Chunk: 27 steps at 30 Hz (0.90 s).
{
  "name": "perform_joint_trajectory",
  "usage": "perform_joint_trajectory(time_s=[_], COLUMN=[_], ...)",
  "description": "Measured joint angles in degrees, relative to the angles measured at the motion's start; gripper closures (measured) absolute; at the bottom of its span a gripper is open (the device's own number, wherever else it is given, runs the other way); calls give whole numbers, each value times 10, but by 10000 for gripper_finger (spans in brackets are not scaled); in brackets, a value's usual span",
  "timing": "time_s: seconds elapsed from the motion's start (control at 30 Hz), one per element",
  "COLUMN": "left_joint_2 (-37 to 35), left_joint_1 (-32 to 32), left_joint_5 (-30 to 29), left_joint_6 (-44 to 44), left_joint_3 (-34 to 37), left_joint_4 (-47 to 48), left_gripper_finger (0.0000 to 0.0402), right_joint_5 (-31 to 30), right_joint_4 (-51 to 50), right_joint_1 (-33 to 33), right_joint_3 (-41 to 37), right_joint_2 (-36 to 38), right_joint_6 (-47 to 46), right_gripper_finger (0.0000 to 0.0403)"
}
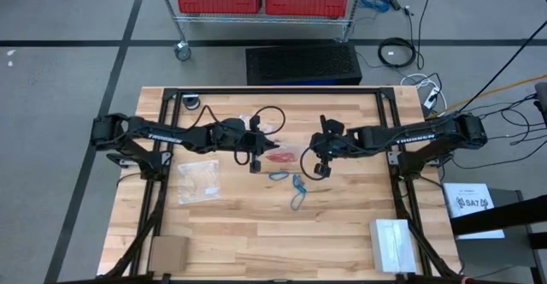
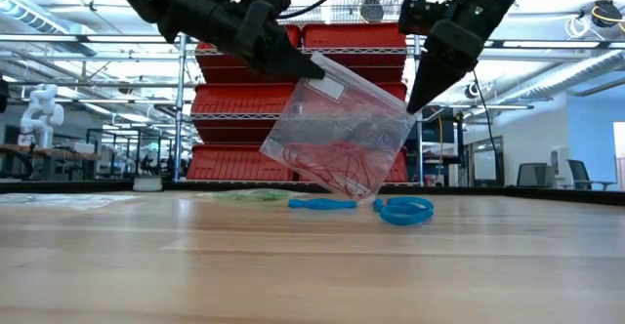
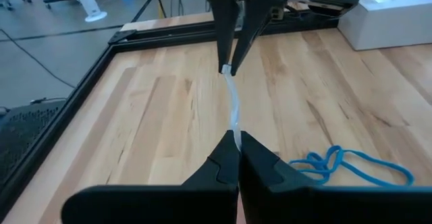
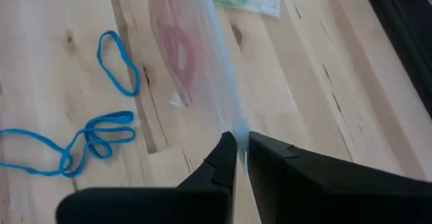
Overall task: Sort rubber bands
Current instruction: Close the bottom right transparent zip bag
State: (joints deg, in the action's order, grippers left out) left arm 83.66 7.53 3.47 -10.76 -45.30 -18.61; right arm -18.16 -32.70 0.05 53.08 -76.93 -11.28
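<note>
Red bands [image 2: 337, 160] inside bag [image 2: 342, 129], pinched aloft at opposite corners by left gripper [image 2: 314, 68] and right gripper [image 2: 412, 104]; blue bands [image 2: 405, 209] loose on table [image 2: 312, 265].

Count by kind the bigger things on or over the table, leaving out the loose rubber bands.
Clear zip bags: 3, the held bag, the flat bag at left and the bag with green bands
Grippers: 2, left gripper and right gripper, both shut on the held bag
White box: 1
Brown card: 1
Total: 7
</note>
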Motion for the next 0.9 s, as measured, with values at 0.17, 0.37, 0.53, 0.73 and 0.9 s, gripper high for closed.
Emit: perform_joint_trajectory(time_s=[0.17, 0.37, 0.53, 0.73, 0.9], left_joint_2=[0, 4, 34, 73, 60], left_joint_1=[0, 10, 24, 34, 33], left_joint_5=[-74, -177, -188, -188, -213], left_joint_6=[-1, -2, -6, -6, -6], left_joint_3=[0, 1, 1, 1, 1], left_joint_4=[7, 25, 26, -11, -6], left_gripper_finger=[399, 384, 353, 288, 254], right_joint_5=[-58, -116, -124, -117, -63], right_joint_4=[13, 6, 20, 114, 175], right_joint_1=[-1, -1, -1, -5, -29], right_joint_3=[0, -1, -1, -1, 0], right_joint_2=[0, -1, -1, -8, -51], right_joint_6=[0, -1, -1, 7, 13], right_gripper_finger=[376, 316, 259, 229, 262])
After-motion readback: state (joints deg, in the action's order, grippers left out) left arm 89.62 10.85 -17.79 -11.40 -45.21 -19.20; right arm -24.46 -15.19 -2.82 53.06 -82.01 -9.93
